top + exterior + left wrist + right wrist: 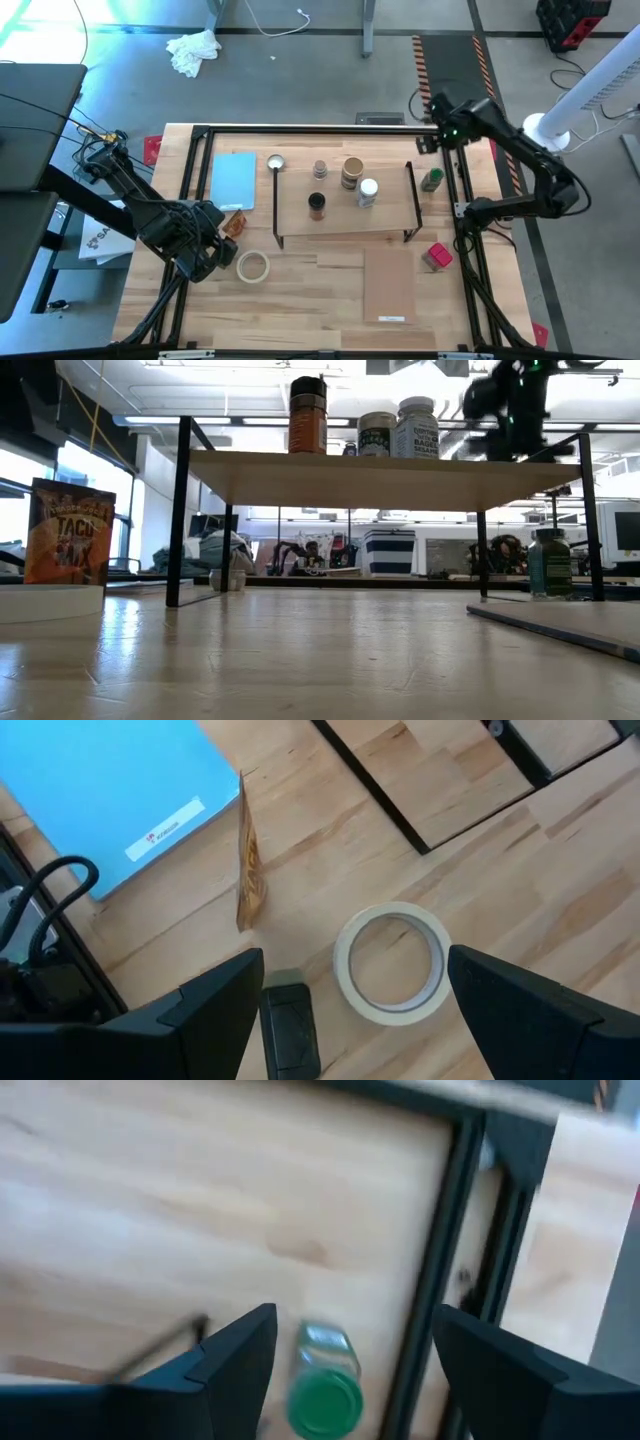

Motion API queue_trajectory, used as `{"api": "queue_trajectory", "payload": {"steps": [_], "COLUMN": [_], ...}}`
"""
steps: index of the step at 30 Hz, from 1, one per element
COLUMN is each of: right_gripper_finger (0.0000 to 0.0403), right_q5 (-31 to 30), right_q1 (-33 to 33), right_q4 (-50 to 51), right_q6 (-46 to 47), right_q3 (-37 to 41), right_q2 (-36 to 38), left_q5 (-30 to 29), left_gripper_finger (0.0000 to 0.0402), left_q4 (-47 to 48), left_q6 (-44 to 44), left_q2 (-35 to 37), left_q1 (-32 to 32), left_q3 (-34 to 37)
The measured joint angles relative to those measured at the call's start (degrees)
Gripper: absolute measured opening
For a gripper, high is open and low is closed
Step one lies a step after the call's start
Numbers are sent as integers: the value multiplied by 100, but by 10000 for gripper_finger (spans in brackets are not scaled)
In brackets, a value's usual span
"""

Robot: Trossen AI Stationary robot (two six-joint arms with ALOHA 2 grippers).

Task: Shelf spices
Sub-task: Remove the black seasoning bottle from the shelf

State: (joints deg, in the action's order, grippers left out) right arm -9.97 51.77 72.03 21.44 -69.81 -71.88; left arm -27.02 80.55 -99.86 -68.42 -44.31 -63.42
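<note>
The shelf (345, 215) stands mid-table. Several spices stand on its plank: a dark brown-topped jar (316, 206), a white-topped one (367, 192), a tan-topped one (352, 172) and a small pinkish one (320, 170). A green-topped jar (325, 1395) stands upright on the table just right of the shelf's end frame. My right gripper (355, 1330) hangs open well above it, touching nothing. A white tin (275, 163) sits by the shelf's far left corner. A red-topped item (437, 257) lies near the table's right side. My left gripper (355, 960) hovers open over the tape ring (392, 1008).
A light-blue pad (234, 180) lies left of the shelf, with a taco seasoning packet (233, 225) standing at its near edge. A thin pale board (390, 285) lies flat in front of the shelf. Black frame rails (465, 200) run along the table's sides.
</note>
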Motion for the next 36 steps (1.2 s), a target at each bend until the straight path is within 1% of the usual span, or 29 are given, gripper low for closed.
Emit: {"api": "queue_trajectory", "payload": {"steps": [6, 7, 9, 12, 13, 15, 17, 20, 24, 27, 28, 33, 36], "right_gripper_finger": [264, 264, 264, 264, 264, 264, 264, 264, 264, 264, 264, 264, 264], "right_q5": [469, 623, 1126, 1916, 2077, 2161, 1998, 1525, 625, -41, -173, -268, -430], "right_q1": [-120, -174, -345, -815, -1039, -1581, -2178, -3031, -3906, -4353, -4469, -4910, -5108], "right_q4": [132, 152, 219, 352, 420, 458, 414, 191, 29, 56, 93, 139, 237], "right_q6": [-244, -244, -237, -179, -90, 118, 314, 462, 847, 964, 964, 939, 987], "right_q3": [-1251, -1444, -1789, -2158, -2246, -2375, -2459, -2475, -2475, -2475, -2475, -2471, -2462], "right_q2": [0, 0, 0, 0, 0, 0, 0, 0, -7, -4, -4, -85, -101], "left_q5": [-423, -536, -775, -1213, -1325, -1456, -1428, -1226, -1027, -686, -532, 263, 581], "left_gripper_finger": [314, 314, 314, 314, 314, 314, 314, 314, 314, 314, 314, 314, 314], "left_q4": [-396, -551, -907, -1433, -1571, -1728, -1728, -1737, -1753, -1748, -1758, -2157, -2528], "left_q6": [93, 197, 498, 895, 987, 1198, 1559, 2474, 3926, 4927, 5270, 7134, 7925], "left_q2": [20, 46, 116, 288, 360, 478, 522, 465, 253, 42, -38, -459, -678], "left_q1": [0, 0, 0, 35, 75, 215, 455, 925, 1582, 2064, 2204, 2769, 2995], "left_q3": [-1, 0, 0, -1, -18, -136, -367, -776, -1322, -1615, -1686, -1839, -1847]}}
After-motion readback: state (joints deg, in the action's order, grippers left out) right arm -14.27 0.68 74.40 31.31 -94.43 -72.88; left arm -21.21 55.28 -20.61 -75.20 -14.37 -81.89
